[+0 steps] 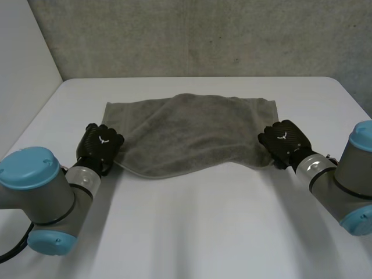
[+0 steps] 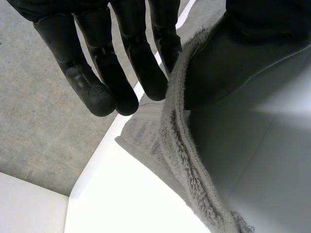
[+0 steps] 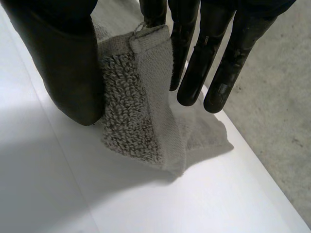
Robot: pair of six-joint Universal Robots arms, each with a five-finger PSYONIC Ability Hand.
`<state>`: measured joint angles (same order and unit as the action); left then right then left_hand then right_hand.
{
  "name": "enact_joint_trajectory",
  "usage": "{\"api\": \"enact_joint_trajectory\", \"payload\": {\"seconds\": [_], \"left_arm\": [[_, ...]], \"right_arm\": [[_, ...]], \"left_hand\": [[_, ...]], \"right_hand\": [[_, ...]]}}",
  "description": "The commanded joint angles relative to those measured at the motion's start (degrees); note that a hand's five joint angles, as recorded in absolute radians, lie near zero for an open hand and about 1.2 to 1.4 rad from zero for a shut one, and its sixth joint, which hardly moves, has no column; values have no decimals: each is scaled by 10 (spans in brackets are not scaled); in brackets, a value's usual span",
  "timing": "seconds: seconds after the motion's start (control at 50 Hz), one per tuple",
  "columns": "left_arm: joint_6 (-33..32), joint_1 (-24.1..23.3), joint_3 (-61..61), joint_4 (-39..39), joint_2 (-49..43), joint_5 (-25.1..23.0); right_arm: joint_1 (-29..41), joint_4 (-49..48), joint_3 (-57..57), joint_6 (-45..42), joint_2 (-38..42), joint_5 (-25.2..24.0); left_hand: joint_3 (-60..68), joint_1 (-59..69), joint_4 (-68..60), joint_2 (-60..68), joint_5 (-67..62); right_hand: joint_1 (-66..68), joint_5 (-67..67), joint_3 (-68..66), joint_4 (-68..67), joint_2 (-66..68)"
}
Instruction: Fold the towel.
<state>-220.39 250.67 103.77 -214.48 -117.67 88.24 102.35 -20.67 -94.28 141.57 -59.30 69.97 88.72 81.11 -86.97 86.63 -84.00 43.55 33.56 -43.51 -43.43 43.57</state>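
My left hand: towel corner pinched between thumb and straight fingers | my right hand: same, opposite corner

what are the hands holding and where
The towel: the left hand pinches its near left corner, the right hand its near right corner.

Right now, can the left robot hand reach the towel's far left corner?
Probably yes: the towel lies spread, its far left corner straight ahead of the left robot hand, nothing between. But that hand pinches the near left corner, so it must release first.
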Motion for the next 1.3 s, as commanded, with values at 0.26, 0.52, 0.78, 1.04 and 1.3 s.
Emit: {"api": "enact_joint_trajectory", "payload": {"seconds": [0.26, 0.52, 0.78, 1.04, 1.3], "left_arm": [[4, 12, -1, -10, -2, 2], [-5, 22, -1, -22, -17, 4], [-4, 29, 11, -15, -3, -1], [-3, 32, 54, 19, 135, -3], [-2, 84, 136, 126, 330, -68]], "right_arm": [[-43, -89, -40, 28, -47, -30], [-83, -83, -23, 87, -49, -11], [-80, -80, -19, 87, -51, 20], [-87, 98, 12, 81, -139, 19], [-217, 291, -7, 8, -313, -80]], "left_hand": [[-87, -11, 70, -66, 140], [-329, -253, 312, -308, 382], [-87, -11, 70, -66, 140], [-87, -11, 70, -66, 140], [-87, -11, 70, -66, 140]], "right_hand": [[365, 364, -365, -366, 364], [365, 364, -365, -366, 364], [365, 364, -365, -366, 364], [365, 364, -365, -366, 364], [365, 364, -365, -366, 364]]}}
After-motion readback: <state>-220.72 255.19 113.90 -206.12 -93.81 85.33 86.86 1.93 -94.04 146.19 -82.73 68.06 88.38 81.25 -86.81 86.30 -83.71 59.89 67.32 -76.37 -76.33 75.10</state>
